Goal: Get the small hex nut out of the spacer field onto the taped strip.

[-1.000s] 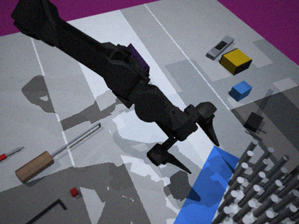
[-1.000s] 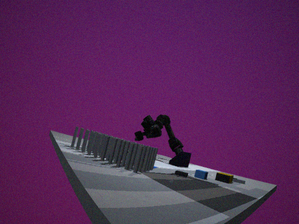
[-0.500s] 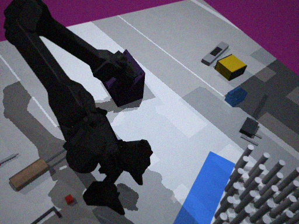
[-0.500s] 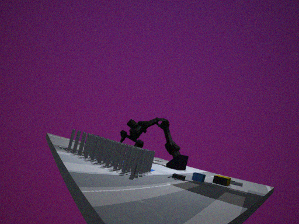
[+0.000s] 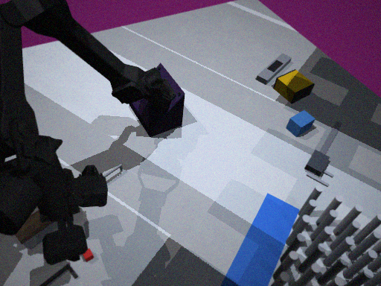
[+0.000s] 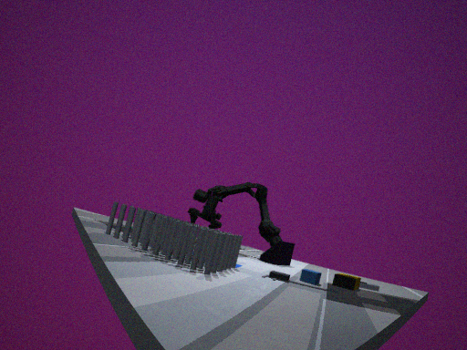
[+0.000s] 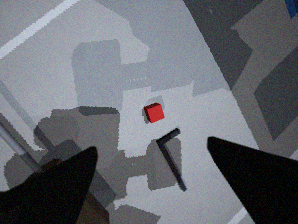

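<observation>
Jaws spread wide, nothing between them; both fingers dark and tapered, standing to either side of the wrist view. Just ahead of the line between tips, on the table [image 5: 208,149] [image 6: 237,314] [image 7: 210,107], lies a black L-shaped rod [image 5: 56,275] [image 7: 171,165]. Its long leg falls between the fingers in that view, nearer the right-hand one in frame; the bend and short leg point away from the wrist. Not touched, by the look of it; gap in height cannot be told.

Handling, my guess: light, stiff metal, thin and smooth, not fragile. Likely to roll or swivel under an off-centre pinch. Best hold: straight part of the long leg, toward its free end, jaws square across, leaving the short leg free as a hook.

Red cube [image 5: 88,255] [image 7: 154,113] near the bend; could be nudged. Wooden handle [image 5: 31,226] [image 7: 95,212] of a two-rod tool off to one side.

Well apart: blue strip [image 5: 257,238] [image 6: 238,265], standing spacers [image 5: 316,257] [image 6: 182,241] beside it. Hex nut not made out in any view; presumably hidden among the spacers. Dark pronged tool [image 5: 317,163] [image 6: 279,276] lies near the field.
</observation>
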`<state>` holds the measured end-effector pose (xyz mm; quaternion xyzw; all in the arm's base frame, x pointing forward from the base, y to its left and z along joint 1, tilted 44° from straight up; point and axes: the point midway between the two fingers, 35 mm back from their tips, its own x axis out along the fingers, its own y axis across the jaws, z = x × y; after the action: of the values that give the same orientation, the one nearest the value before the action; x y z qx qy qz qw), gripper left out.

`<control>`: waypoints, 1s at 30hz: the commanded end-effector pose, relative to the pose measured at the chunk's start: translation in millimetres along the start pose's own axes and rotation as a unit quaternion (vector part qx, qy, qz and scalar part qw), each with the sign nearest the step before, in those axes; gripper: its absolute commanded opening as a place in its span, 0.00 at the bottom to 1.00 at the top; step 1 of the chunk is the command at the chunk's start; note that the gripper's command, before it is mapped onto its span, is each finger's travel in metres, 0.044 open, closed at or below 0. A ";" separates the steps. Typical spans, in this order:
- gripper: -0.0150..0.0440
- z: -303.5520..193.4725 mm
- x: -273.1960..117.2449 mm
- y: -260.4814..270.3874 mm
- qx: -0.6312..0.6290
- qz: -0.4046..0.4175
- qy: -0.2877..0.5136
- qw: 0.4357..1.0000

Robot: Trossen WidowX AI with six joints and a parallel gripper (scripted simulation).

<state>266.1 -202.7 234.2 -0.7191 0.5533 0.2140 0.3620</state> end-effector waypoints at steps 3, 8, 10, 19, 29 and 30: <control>1.00 -60.7 -39.0 64.2 -0.197 0.109 0.011 0.974; 1.00 -62.8 -41.0 67.3 -0.206 0.114 0.010 0.972; 1.00 -62.8 -41.0 67.3 -0.206 0.114 0.010 0.972; 1.00 -61.1 -40.6 66.3 -0.206 0.114 0.010 0.972; 0.73 -61.1 -40.6 66.3 -0.206 0.114 0.010 0.972; 0.73 -61.1 -40.6 66.3 -0.206 0.114 0.010 0.972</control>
<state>185.9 -231.3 283.0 -0.7122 0.5792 0.3548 0.1769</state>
